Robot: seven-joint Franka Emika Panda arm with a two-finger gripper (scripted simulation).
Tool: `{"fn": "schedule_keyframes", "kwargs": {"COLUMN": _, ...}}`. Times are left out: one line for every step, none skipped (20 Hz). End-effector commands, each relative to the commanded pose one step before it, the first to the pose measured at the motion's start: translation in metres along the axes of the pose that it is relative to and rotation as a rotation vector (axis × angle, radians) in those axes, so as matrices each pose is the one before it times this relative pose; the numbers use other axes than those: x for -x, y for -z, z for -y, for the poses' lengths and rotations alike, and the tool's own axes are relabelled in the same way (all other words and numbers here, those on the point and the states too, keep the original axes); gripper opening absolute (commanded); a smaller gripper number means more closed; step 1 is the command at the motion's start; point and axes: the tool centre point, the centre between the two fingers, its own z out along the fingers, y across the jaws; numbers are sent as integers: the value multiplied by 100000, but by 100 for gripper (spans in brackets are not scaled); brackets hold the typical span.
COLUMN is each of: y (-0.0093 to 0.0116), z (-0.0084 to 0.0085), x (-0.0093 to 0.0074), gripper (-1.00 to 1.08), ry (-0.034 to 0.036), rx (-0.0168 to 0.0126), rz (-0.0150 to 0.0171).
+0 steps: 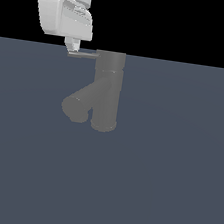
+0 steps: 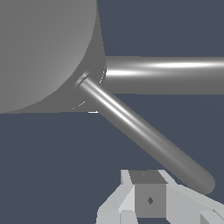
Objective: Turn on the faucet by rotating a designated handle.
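The dark grey faucet (image 1: pixel 107 90) stands upright on the floor, its thick spout (image 1: pixel 77 106) slanting down toward the exterior view's left. The thin handle (image 1: pixel 84 55) sticks out level from the top cap toward the exterior view's left. My gripper (image 1: pixel 72 46) hangs just above the handle's free end, at or very near it, with fingers together and nothing between them. In the wrist view the faucet cap (image 2: pixel 43 48), the spout (image 2: pixel 166 74) and the handle (image 2: pixel 144 135) show, with my gripper (image 2: pixel 148 199) beside the handle's tip.
A flat dark blue-grey floor (image 1: pixel 163 192) lies around the faucet. The white arm (image 1: pixel 65 6) stands above the handle at the exterior view's upper left.
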Motion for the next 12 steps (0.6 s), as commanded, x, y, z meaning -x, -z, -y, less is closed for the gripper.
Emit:
{"fn": "schedule_keyframes", "kwargs": {"y": -5, "z": -637, "x": -1344, "gripper": -100, "ry": -1074, "rx": 672, "rz": -493}}
{"fn": "schedule_keyframes", "kwargs": {"y": 14, "z": -236, "x": -232, "gripper": -100, "ry": 0, "rx": 0, "rz": 0}}
{"fn": "schedule_keyframes", "kwargs": {"y": 14, "z": -237, "x": -233, "gripper": -100, "ry": 0, "rx": 0, "rz": 0}}
{"fn": "schedule_keyframes", "kwargs": {"y": -26, "z": -227, "x": -208, "gripper": -100, "ry": 54, "rx": 81, "rz": 9}}
{"fn": "schedule_keyframes", "kwargs": {"y": 14, "z": -238, "x": -234, "gripper": -100, "ry": 0, "rx": 0, "rz": 0}}
{"fn": "schedule_keyframes", "kwargs": {"y": 14, "z": -239, "x": -235, "gripper": -100, "ry": 0, "rx": 0, "rz": 0}}
{"fn": "schedule_keyframes", "kwargs": {"y": -14, "z": -232, "x": -218, "gripper": -100, "ry": 38, "rx": 57, "rz": 6}}
{"fn": "schedule_keyframes", "kwargs": {"y": 14, "z": -240, "x": -236, "gripper": -100, "ry": 0, "rx": 0, "rz": 0}}
{"fn": "schedule_keyframes", "kwargs": {"y": -14, "z": -233, "x": -219, "gripper": -100, "ry": 38, "rx": 58, "rz": 5}}
{"fn": "schedule_keyframes", "kwargs": {"y": 14, "z": -241, "x": -237, "gripper": -100, "ry": 0, "rx": 0, "rz": 0}}
{"fn": "schedule_keyframes", "kwargs": {"y": -13, "z": -233, "x": -221, "gripper": -100, "ry": 37, "rx": 58, "rz": 4}}
{"fn": "schedule_keyframes", "kwargs": {"y": 15, "z": -242, "x": -239, "gripper": -100, "ry": 0, "rx": 0, "rz": 0}}
